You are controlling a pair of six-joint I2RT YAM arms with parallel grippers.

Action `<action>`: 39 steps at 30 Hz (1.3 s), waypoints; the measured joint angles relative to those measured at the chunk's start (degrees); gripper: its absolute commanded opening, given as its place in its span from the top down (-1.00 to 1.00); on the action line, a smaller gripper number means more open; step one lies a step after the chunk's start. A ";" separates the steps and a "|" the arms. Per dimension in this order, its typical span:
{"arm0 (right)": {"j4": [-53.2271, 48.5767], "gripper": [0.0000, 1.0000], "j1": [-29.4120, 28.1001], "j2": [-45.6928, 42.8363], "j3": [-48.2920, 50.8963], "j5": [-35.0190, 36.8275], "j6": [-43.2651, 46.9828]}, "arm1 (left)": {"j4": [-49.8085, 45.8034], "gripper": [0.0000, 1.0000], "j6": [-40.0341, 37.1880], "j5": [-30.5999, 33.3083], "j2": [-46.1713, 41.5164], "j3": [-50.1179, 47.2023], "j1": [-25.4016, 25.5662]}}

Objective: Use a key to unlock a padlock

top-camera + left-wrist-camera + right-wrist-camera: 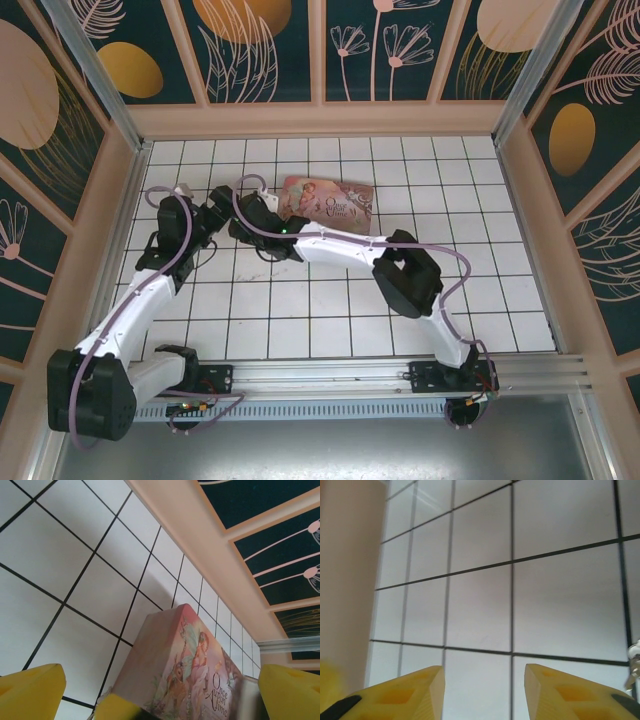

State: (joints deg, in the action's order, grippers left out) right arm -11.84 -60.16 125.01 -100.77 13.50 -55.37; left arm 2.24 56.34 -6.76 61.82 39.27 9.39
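Over the far-left part of the white tiled floor (400, 300), both arms are crowding together beside a pink picture-printed tin box (330, 200). The left gripper (162, 672) is standing spread as wide as it goes. Its yellow fingers (30, 692) are sitting at the two bottom corners of the left wrist view and pinching nothing. The tin is lying flat on the tiles just ahead of them, its lid lettered "Once Upon", and a blurred yellow shape is poking in at the bottom edge in front of it. The right gripper (484, 669) is holding its jaws partly apart, and bare tile is showing through the gap, so it is gripping nothing. At the right edge of the right wrist view a small silvery metal piece (633, 662) is showing just beside the right-hand finger — too cropped to tell whether it is key or lock. From above, the right arm is reaching across from its base toward the left end of the tin, and the left arm is rising along the left side. Black grout lines are crossing the floor in a regular grid. Peach-coloured walls (320, 120) are enclosing it on three sides — above them are dark teal panels (260, 70) printed with pale flowers and orange ovals. An aluminium rail (330, 372) is running along the near edge, carrying both bases.
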 measured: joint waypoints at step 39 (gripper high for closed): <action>-14.86 0.04 2.62 7.45 -6.19 4.50 -4.81 | -1.22 -0.97 1.64 -2.25 3.15 7.15 -0.28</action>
State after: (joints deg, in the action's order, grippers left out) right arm -26.70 -57.54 132.46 -106.96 18.00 -60.18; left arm 1.02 57.98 -9.02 64.97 46.41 9.10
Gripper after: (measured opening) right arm 0.482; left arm 0.987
